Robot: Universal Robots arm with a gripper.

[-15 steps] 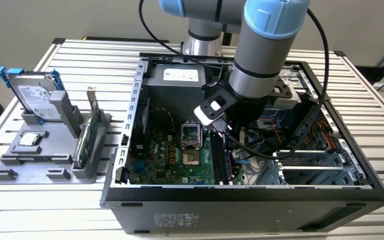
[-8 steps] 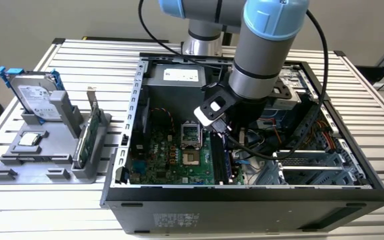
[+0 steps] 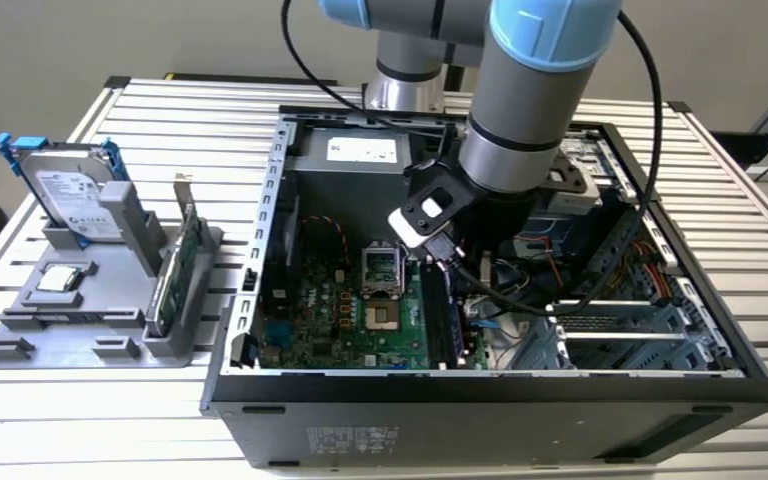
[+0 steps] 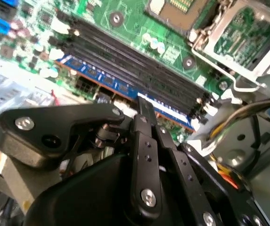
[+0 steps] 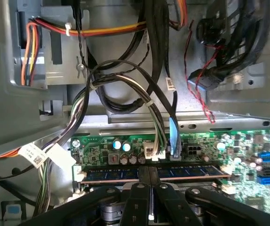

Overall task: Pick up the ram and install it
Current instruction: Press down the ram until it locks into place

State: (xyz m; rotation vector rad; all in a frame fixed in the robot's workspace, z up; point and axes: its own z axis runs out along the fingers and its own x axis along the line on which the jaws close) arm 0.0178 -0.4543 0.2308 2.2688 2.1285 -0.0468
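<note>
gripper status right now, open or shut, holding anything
Gripper: shut and empty, pressing on top of the ram, which sits along a memory slot on the motherboard inside the computer case.

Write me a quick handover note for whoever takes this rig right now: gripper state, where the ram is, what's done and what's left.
Gripper: down inside the open computer case, fingers shut and empty, pressing on top of the ram.
Ram: the blue stick lies along a memory slot at the edge of the motherboard, pressed near its middle; both wrist views show it in line with the slot.
Done: ram picked up and brought to the slot.
Left: whether it is fully seated or the end clips have latched cannot be told; check that, then lift away.
Aside: the hard drive and green card stand in the grey holder outside the case.
</note>
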